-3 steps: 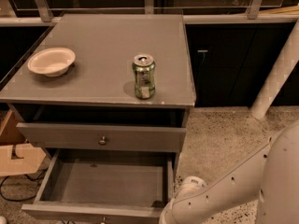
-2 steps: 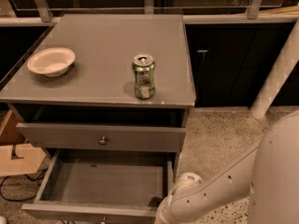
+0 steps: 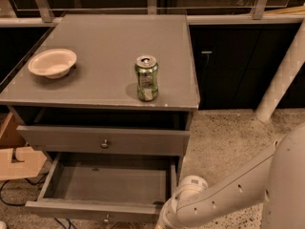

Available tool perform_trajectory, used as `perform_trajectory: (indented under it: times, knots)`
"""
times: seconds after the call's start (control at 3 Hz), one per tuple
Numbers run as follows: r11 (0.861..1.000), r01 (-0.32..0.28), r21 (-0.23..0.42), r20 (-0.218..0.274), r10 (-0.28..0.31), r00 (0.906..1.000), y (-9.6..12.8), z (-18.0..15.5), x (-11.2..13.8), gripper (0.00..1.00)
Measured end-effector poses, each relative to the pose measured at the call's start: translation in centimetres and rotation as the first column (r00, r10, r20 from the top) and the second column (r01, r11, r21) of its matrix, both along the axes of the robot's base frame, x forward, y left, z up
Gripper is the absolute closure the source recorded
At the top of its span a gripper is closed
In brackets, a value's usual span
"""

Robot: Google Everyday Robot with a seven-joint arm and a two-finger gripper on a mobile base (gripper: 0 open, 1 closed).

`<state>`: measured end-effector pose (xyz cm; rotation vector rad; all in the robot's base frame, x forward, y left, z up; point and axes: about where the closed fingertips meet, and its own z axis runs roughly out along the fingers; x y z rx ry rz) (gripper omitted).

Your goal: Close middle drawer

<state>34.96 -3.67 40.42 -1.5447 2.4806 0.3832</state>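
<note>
The middle drawer (image 3: 95, 210) is pulled far out of the grey cabinet, and its inside (image 3: 112, 182) is empty. Its small round knob (image 3: 106, 218) shows at the bottom edge of the view. The uppermost drawer (image 3: 105, 140) above it stands slightly out, with its own knob (image 3: 105, 143). My white arm (image 3: 224, 194) reaches in from the lower right, and its wrist (image 3: 183, 202) is just off the drawer's front right corner. My gripper is at the bottom edge of the view, partly out of sight.
On the cabinet top (image 3: 105, 42) stand a white bowl (image 3: 52, 62) at the left and a green can (image 3: 146, 78) near the front. A cardboard box (image 3: 19, 159) sits on the floor at the left. A white pillar (image 3: 283, 75) and dark cupboards (image 3: 233, 61) are at the right.
My arm has shifted a little to the left and down, closer to the open drawer's front right corner. The open drawer has moved in slightly. The upper drawer, bowl and can have not moved.
</note>
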Motion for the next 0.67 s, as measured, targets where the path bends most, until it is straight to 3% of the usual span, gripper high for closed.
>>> perform_trajectory:
  times: [0.33, 0.67]
  knots:
    - [1.000, 0.000, 0.000, 0.000, 0.000, 1.0000, 0.0, 0.0, 0.0, 1.00]
    - [1.000, -0.027, 0.010, 0.040, 0.026, 0.9988, 1.3, 0.4, 2.0, 1.00]
